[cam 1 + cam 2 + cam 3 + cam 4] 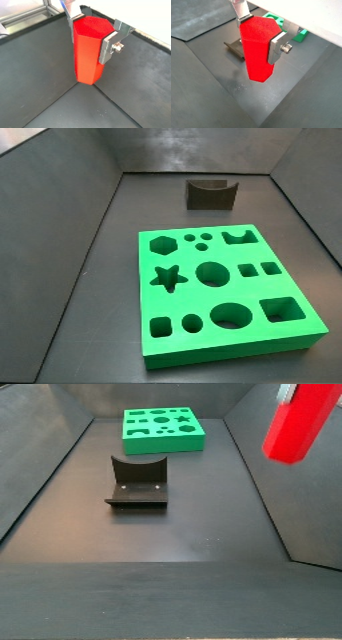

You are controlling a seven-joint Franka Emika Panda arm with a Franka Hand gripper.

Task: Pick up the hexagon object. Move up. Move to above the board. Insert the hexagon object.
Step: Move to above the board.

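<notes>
You are looking at the gripper (93, 36) closing its two silver fingers (109, 46) against opposite sides of the red peg (89, 50), near its top, so the jaws are open only as wide as the peg. The peg is hanging upright, its lower end clear of the dark floor (60, 110) in both wrist views. In a side view the peg (302, 422) is floating high at the right, well apart from the green board (163, 430) lying flat at the far end. The fixture (138, 481) is standing between you and the board. In a side view the board's (225, 293) cutouts are showing empty.
</notes>
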